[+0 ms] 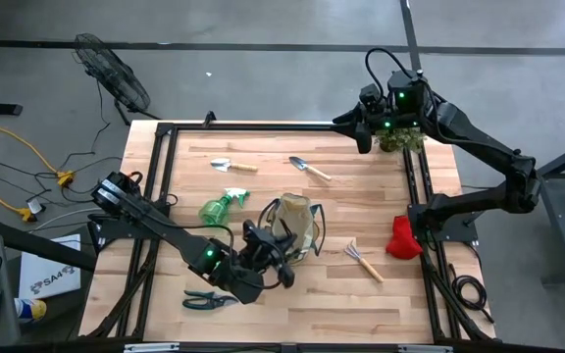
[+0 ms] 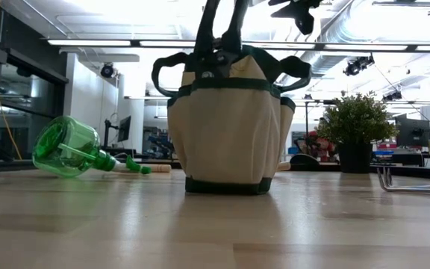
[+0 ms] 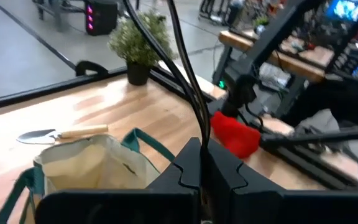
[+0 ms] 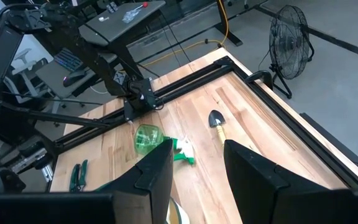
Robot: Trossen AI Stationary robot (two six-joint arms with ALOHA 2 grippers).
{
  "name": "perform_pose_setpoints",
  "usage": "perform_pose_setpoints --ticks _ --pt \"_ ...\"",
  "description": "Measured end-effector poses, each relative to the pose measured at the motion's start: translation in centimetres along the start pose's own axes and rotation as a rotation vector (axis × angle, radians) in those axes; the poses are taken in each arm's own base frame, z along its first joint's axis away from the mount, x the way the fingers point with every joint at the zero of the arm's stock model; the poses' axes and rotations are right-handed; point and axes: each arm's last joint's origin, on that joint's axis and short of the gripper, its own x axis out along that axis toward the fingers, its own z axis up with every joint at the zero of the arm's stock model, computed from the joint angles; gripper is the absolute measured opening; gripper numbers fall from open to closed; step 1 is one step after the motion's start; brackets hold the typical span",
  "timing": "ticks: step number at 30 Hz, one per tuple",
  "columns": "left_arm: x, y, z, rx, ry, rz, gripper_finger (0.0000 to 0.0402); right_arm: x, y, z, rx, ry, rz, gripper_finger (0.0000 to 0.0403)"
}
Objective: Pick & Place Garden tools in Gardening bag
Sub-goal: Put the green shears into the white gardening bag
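The beige gardening bag [image 1: 297, 227] [image 2: 226, 127] stands upright on its base at the table's middle. My left gripper [image 1: 268, 250] [image 3: 201, 155] is shut just above the bag's near-left rim, on a black two-armed tool [image 3: 188, 74], the shears by their look. On the table lie two trowels [image 1: 233, 165] [image 1: 309, 169], the green spray bottle [image 1: 222, 206] on its side, the hand rake [image 1: 364, 260], the red glove [image 1: 400, 235] and green-handled pruners [image 1: 209, 299]. My right gripper [image 1: 346, 123] [image 4: 197, 152] hangs open at the far right, holding nothing. My left gripper pinches the black tool where its two thin arms meet [image 3: 199, 140], between the shut fingertips. It comes nearly level from the table's near left. The arms rise above the fingers. In the low view two dark bars [image 2: 209, 26] stand over the bag's mouth; the picture's top edge cuts off the rest.
A potted plant [image 1: 400, 139] [image 2: 357, 123] stands at the far right corner, right by my right gripper. Black frame rails [image 1: 160, 176] run along the table's left, far and right edges. Bare wood lies near the front edge, right of the pruners.
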Motion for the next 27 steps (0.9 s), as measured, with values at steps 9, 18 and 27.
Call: perform_pose_setpoints --ticks 9,18,27 --pt "0.2 0.3 0.2 0.017 -0.045 0.059 0.0000 0.0 0.0 0.0 0.001 0.000 0.000 0.0135" --pt "2.0 0.5 -0.5 0.037 -0.004 0.047 0.0001 0.0 0.1 0.0 0.009 0.003 0.004 0.0135" --pt "2.8 0.4 -1.0 0.054 0.031 0.015 0.0001 0.0 0.0 -0.1 0.013 0.007 0.003 0.0135"
